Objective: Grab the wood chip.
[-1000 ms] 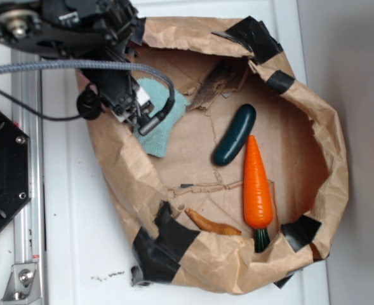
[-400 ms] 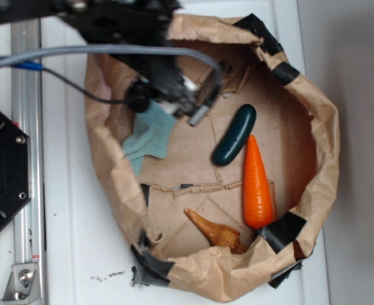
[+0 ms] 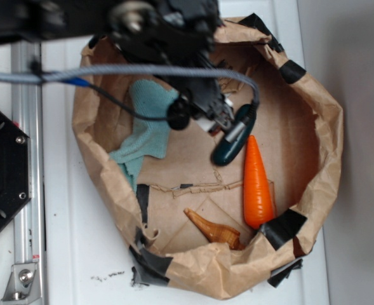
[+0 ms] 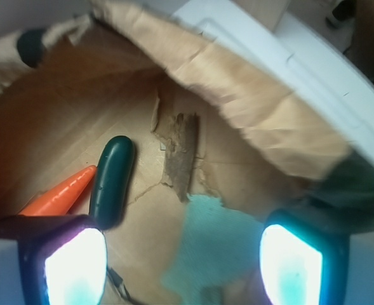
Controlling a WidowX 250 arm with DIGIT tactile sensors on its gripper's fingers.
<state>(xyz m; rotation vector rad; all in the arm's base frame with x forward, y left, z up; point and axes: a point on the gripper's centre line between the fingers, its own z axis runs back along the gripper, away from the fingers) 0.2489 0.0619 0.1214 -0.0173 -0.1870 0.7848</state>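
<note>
Wrist view: my pincer point(image 4: 183, 267) is spread wide, empty; wood chip point(image 4: 180, 157) lies ahead between its fingers, untouched

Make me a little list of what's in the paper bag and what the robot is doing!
container: crumpled brown paper bag patched with black tape
wood chip: dark streaky sliver lying flat on the bag floor, not touched
cucumber: dark green, beside the wood chip
carrot: orange, next to the cucumber
cloth: teal, on the bag floor
shell-like piece: orange-brown cone, near the bag's lower edge
gripper: fingers spread open, holding nothing
</note>
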